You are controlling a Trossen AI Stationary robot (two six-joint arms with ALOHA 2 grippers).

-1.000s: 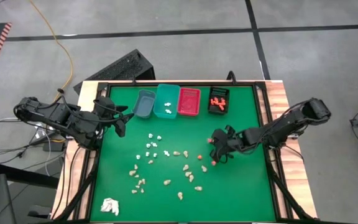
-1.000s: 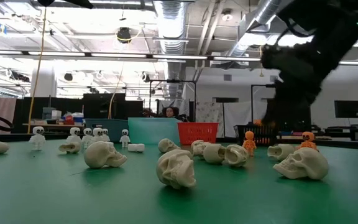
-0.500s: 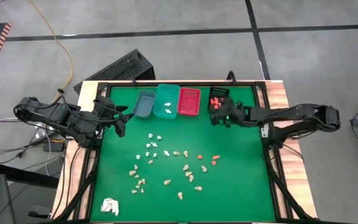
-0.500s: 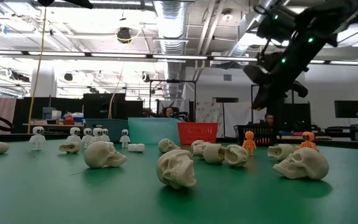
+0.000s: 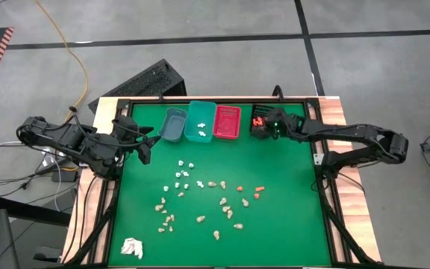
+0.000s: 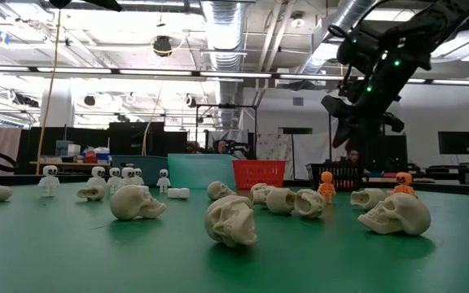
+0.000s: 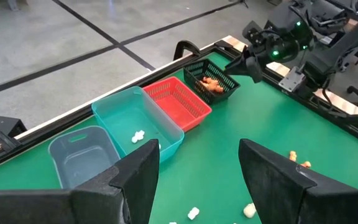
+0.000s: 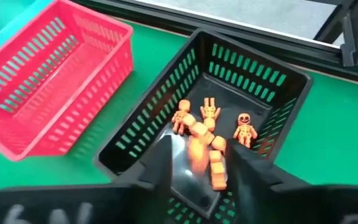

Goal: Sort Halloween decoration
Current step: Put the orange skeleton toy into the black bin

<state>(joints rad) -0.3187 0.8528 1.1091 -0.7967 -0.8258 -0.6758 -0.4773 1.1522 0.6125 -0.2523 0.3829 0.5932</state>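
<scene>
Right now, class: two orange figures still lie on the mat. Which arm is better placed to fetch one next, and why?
Probably the right. Its pincer hovers over the black bin, on the same side as the orange figures. The left pincer waits open at the mat's far-left edge, beyond the skulls.

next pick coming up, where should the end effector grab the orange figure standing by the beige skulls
Grip the standing orange figure across its narrow torso, coming straight down from above. It stands upright, so the sides are free, but a beige skull lies close beside it; close the fingers along the line that misses the skull. The right end effector is above the black bin.
</scene>
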